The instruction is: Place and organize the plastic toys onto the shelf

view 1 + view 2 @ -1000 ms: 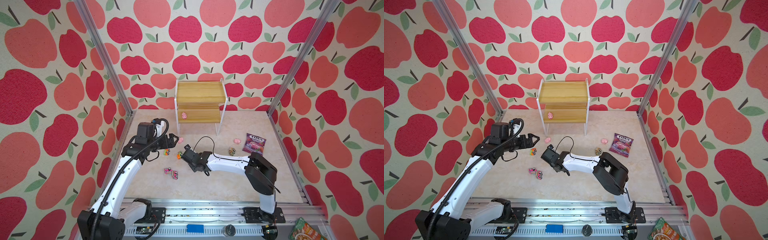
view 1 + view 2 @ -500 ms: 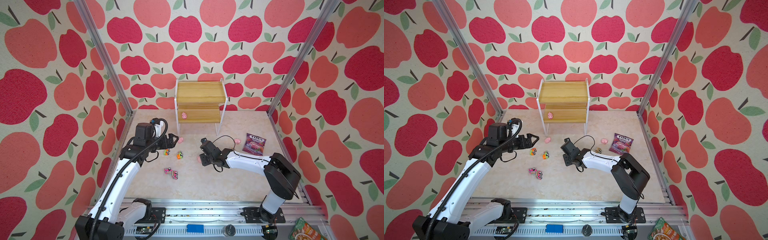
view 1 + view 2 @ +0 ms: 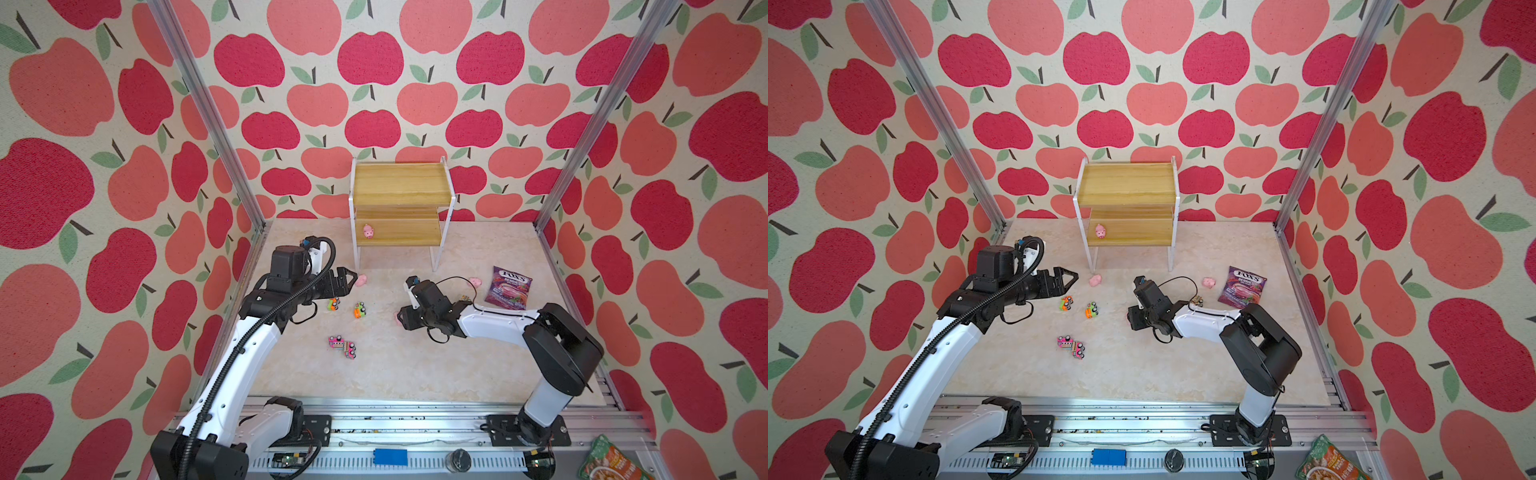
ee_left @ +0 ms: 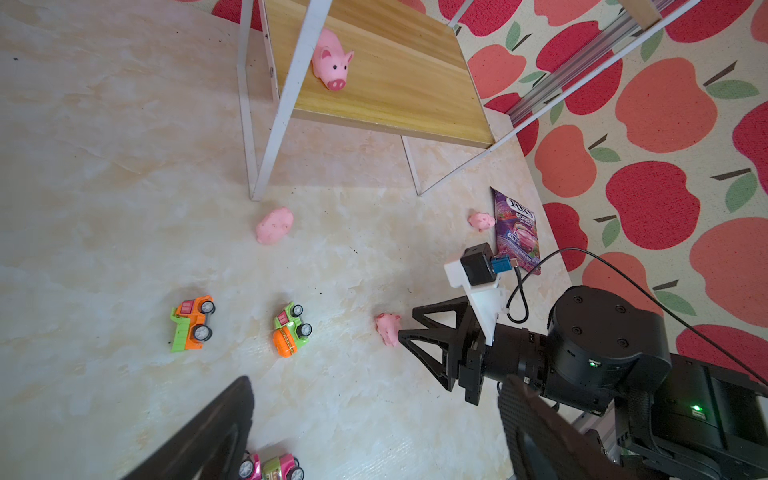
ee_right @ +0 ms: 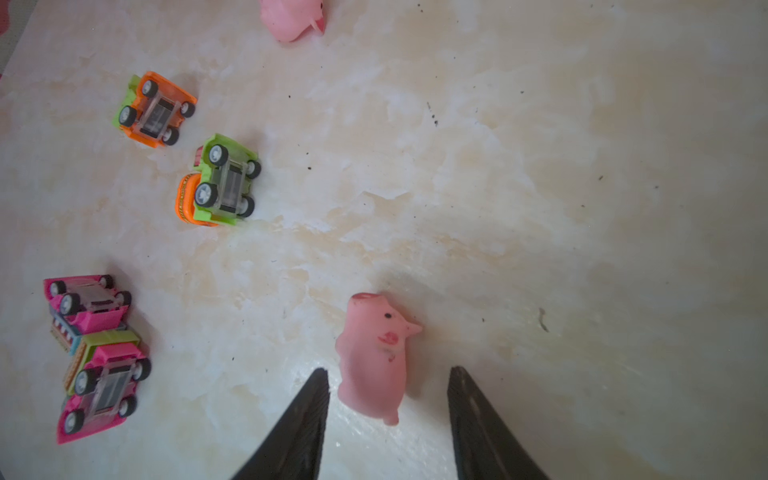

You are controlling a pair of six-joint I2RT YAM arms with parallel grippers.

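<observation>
The shelf (image 3: 399, 187) stands at the back with one pink pig (image 3: 368, 231) on its lower board. My right gripper (image 5: 386, 374) is low over the floor and open. A pink pig (image 5: 374, 357) lies on its side just beyond the fingertips. My left gripper (image 3: 351, 280) hangs open and holds nothing, above an orange-green truck (image 3: 332, 304). Another orange-green truck (image 3: 360, 310) and two pink trucks (image 3: 337, 342) lie nearby. Two more pigs (image 3: 360, 281) (image 3: 475, 282) lie on the floor in front of the shelf.
A purple candy bag (image 3: 508, 287) lies at the right, near the wall. A small brownish truck (image 3: 464, 297) sits just behind my right forearm. Apple-patterned walls close in three sides, and a metal rail (image 3: 415, 419) runs along the front.
My right gripper has swung from beside the orange-green trucks toward the right and now reaches almost to a pig on the floor. The left arm has hardly moved.
</observation>
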